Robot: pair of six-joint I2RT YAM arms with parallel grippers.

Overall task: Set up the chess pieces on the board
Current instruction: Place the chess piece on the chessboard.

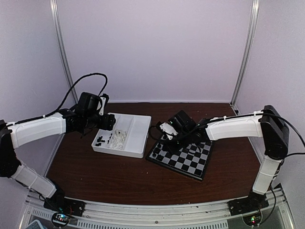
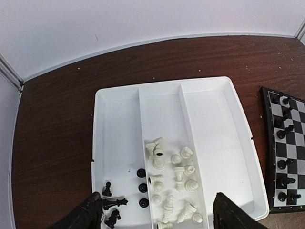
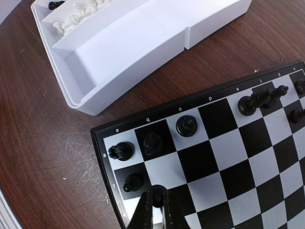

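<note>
Right claw (image 3: 157,194), seemingly pinching a pawn (image 3: 157,188): seat it upright, centred on the square beneath, before letting go.

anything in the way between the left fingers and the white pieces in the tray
Nothing visible. The open left gripper hangs above the white pieces, which lie loose in the middle compartment of the tray. Only the divider walls flank them closely.

1 board (image 1: 190,162); 1 tray (image 1: 137,128), 3 compartments; 6 black chess pieces (image 2: 114,202) in tray
</note>
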